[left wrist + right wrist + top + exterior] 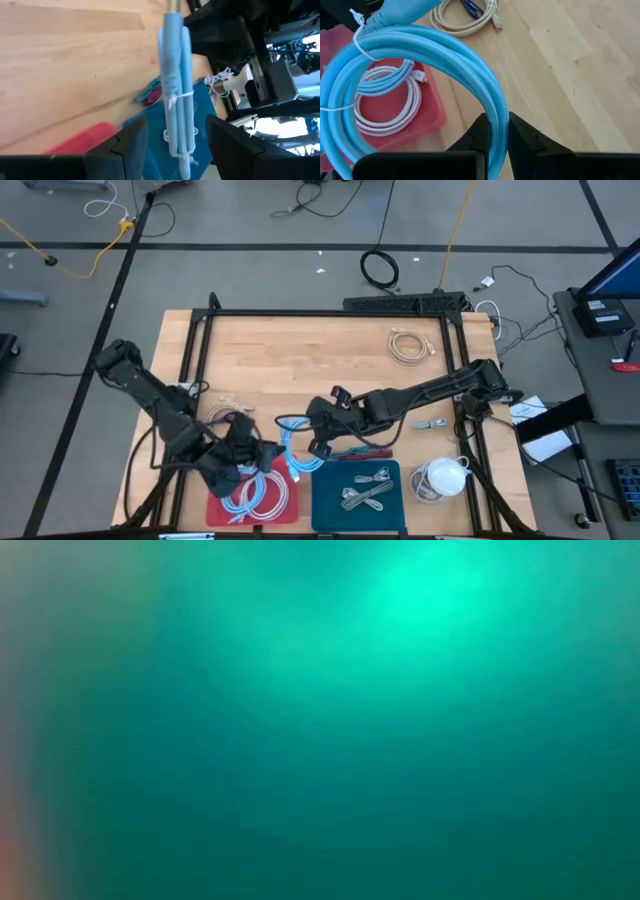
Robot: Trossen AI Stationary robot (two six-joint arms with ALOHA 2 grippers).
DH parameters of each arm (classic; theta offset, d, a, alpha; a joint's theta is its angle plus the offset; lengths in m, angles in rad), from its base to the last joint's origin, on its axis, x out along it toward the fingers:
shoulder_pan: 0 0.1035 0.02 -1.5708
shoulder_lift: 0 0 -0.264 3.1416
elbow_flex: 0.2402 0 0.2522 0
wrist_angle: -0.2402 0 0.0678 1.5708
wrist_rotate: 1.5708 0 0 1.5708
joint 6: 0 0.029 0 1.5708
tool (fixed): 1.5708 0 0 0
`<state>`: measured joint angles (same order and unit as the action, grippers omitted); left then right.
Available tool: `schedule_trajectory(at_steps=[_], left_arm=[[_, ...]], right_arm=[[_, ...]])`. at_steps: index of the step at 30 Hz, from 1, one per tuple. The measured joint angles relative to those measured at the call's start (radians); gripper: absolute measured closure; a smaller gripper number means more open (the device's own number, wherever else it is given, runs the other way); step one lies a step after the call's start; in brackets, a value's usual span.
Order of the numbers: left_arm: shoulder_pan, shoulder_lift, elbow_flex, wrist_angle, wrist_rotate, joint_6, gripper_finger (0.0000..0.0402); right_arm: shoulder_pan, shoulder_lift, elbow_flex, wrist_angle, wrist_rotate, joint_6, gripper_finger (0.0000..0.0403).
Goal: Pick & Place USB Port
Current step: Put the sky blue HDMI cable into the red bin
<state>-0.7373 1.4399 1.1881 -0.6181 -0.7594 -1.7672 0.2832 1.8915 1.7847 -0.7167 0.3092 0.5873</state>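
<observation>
Blue braided cable coil (420,60) fills the right wrist view, its loop pinched between the two dark fingers (482,132) of the right claw (496,131), which are pressed onto the strands. From above, that right claw (318,442) holds the coil (296,448) off the wooden worktop (300,360), between the red tray (222,510) and the teal tray (330,505). A white zip tie binds the coil (it shows in both wrist views).

Left claw (170,145) has its fingers spread, and the blue coil (175,85) hangs edge-on in front of the gap, not gripped by it. In the high view the left claw (250,455) sits over the red tray, just beside the right one.

Inside the red tray lie a white cable coil (390,107) and a pale blue one. A grey cable bundle (366,490) rests in the teal tray. Farther off, a beige cable (410,345) lies near the worktop's far edge, and a white cable (440,478) sits beside the teal tray. Nothing can be made out in the low view but a teal blur.
</observation>
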Motion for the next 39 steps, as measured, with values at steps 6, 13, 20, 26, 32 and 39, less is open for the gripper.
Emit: schedule_trajectory(at_steps=[6,13,20,26,32,39], left_arm=[[0.066,0.0,0.0,0.056,0.077,0.102,0.0202],[0.118,0.0,0.0,0.056,0.143,0.1,0.0212],[0.129,0.0,0.001,0.095,0.282,0.105,0.0346],[0.026,-0.035,0.0,-0.003,0.235,-0.054,0.0346],[-0.225,0.011,-0.012,0.055,-0.011,-0.379,0.0346],[-0.312,0.195,-0.017,0.018,-0.124,-0.599,0.0346]], right_arm=[[0.0,0.0,0.0,0.003,0.0,-0.002,0.0374],[0.0,0.0,0.0,0.011,0.0,-0.018,0.0374],[0.001,-0.018,0.0,0.044,-0.009,-0.07,0.0337],[-0.001,-0.1,0.002,0.151,-0.092,-0.134,0.0253],[0.015,-0.238,0.002,0.124,-0.282,-0.157,0.0217],[0.111,-0.351,0.002,0.072,-0.154,-0.191,0.0222]])
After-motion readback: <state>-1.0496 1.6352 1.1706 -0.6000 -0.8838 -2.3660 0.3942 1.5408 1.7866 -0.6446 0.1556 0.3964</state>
